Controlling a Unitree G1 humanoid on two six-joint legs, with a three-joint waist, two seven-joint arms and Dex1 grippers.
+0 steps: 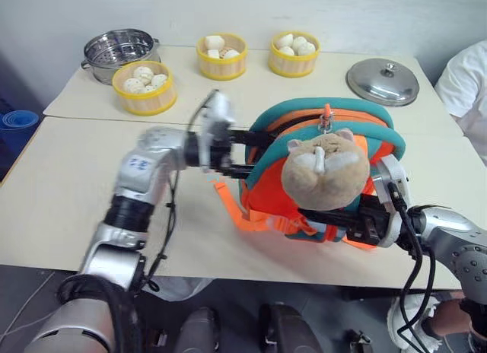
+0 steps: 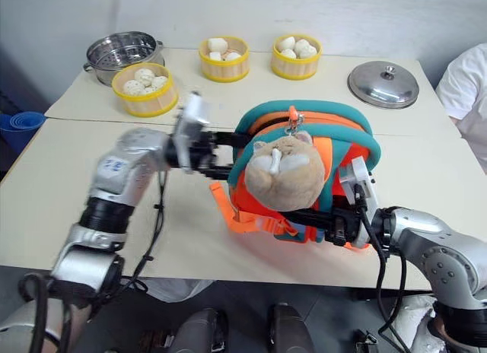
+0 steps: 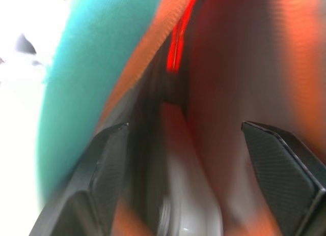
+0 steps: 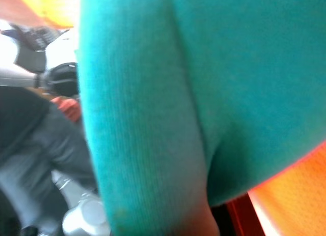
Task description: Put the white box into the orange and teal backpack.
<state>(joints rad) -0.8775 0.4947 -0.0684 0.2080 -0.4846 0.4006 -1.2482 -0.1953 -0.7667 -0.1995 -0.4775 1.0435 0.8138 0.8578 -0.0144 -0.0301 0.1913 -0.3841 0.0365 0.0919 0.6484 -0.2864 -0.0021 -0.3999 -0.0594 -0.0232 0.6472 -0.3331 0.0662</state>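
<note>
**Holdings on the table (image 1: 68,193), taken at this moment**

1. Backpack (image 1: 335,112): orange body, teal rim, lying near the front edge with its mouth turned toward my left side. A plush hamster (image 1: 326,170) hangs from the zip pull over its front. An orange strap (image 1: 232,208) trails onto the table.

2. Right pincer (image 1: 346,220): closed on the backpack's lower front edge, with teal cloth pressed close before its camera. I judge it is there to brace the bag so the mouth gapes and nothing slides while the other arm works.

3. Left pincer (image 1: 255,153): pointing sideways into the bag's mouth, fingers (image 3: 277,159) spread wide inside the orange lining, gripping nothing that I can see.

4. White box (image 3: 186,195): a pale, blurred shape low between my left fingers, down in the bag's hollow. I take it for the box, already inside and apparently let go. Too blurred to say whether it lies flat or leans.

5. Bystanders, well apart at the far side:
   - three yellow steamer baskets (image 1: 144,87) of buns
   - a steel pot (image 1: 120,52)
   - a steel lid (image 1: 383,81)
   - a person's white sleeve (image 1: 466,79) at the right edge

Judgement: the task is nearly done. What is left is drawing my left arm out without snagging the rim.
</note>
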